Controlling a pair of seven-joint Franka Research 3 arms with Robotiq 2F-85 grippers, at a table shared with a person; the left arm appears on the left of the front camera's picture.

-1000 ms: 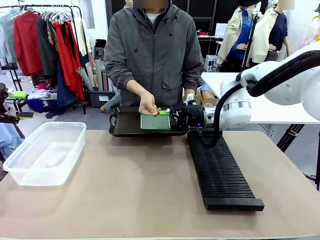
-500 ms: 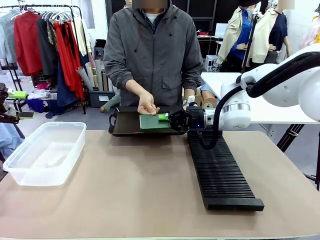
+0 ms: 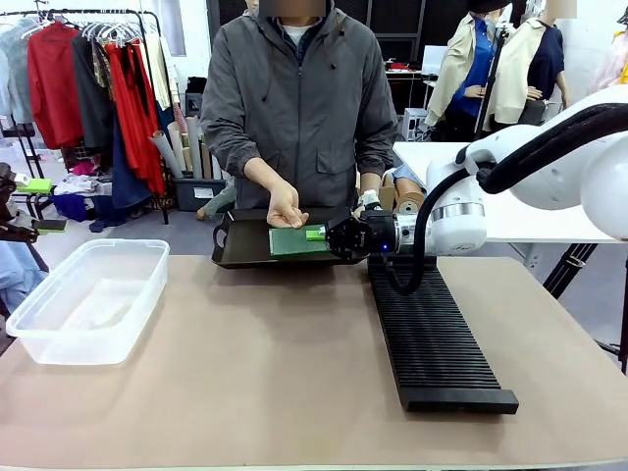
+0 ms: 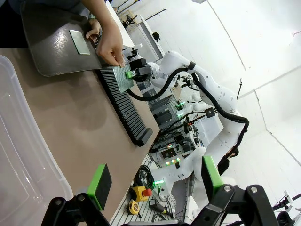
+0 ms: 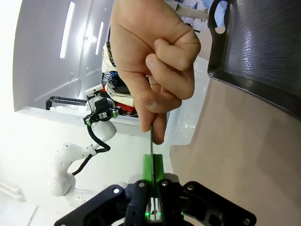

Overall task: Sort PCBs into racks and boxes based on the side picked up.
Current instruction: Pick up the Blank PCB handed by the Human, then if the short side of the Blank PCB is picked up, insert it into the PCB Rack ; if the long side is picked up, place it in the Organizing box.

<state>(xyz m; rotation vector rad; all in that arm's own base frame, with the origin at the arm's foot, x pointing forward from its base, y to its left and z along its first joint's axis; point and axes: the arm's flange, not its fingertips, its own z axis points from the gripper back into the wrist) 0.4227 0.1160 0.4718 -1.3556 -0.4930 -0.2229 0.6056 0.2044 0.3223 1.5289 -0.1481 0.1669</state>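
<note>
A green PCB [image 3: 292, 240] is held level over the dark tray [image 3: 240, 250], a person's hand [image 3: 287, 208] pinching its far edge. My right gripper [image 3: 319, 234] is shut on the board's right edge. In the right wrist view the PCB [image 5: 151, 141] shows edge-on between the shut green pads [image 5: 147, 167], under the person's fingers [image 5: 155, 70]. The left wrist view has my left gripper [image 4: 155, 181] open and holding nothing, above the clear box [image 4: 19, 155], with another PCB [image 4: 80, 41] flat on the tray. The black rack [image 3: 432, 334] lies at the right.
The clear box [image 3: 88, 299] stands at the table's left. The person stands at the far edge behind the tray. Brown tabletop lies bare between box and rack [image 4: 124, 108]. A white table stands behind at the right.
My right gripper's fingers have come together on the PCB's edge and shifted slightly left. The person's hand stays on the board. The left gripper has stayed open.
</note>
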